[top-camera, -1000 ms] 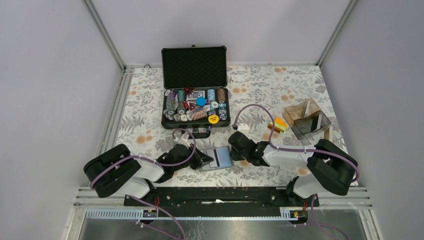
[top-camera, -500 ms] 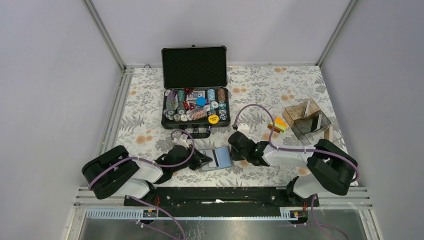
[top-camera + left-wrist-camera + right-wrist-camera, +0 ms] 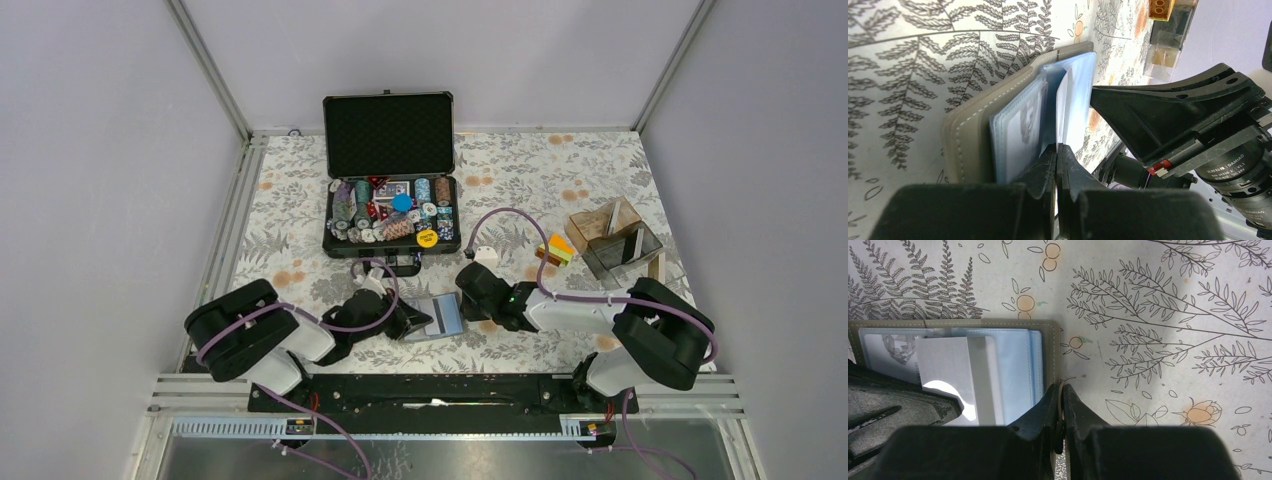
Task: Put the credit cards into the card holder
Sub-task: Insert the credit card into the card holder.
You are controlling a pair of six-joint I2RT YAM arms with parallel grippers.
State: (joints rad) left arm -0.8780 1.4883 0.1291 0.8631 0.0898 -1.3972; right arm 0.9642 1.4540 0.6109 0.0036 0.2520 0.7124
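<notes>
Grey walls box in your floral-patterned table. Your left gripper is pinched shut on a clear inner leaf of the card holder. Your right gripper is nipped almost closed on its grey outer edge. It lies open, mid near edge. The credit cards, orange and yellow, are stacked near the right edge.

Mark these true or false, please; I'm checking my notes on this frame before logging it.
1. The card holder lies open between the left hand and the right hand. True.
2. The credit cards are already inside it. False: they are stacked beside the acrylic box.
3. The chip case is closed. False: its lid stands open.
4. The left hand is shut on the card holder. True.
</notes>
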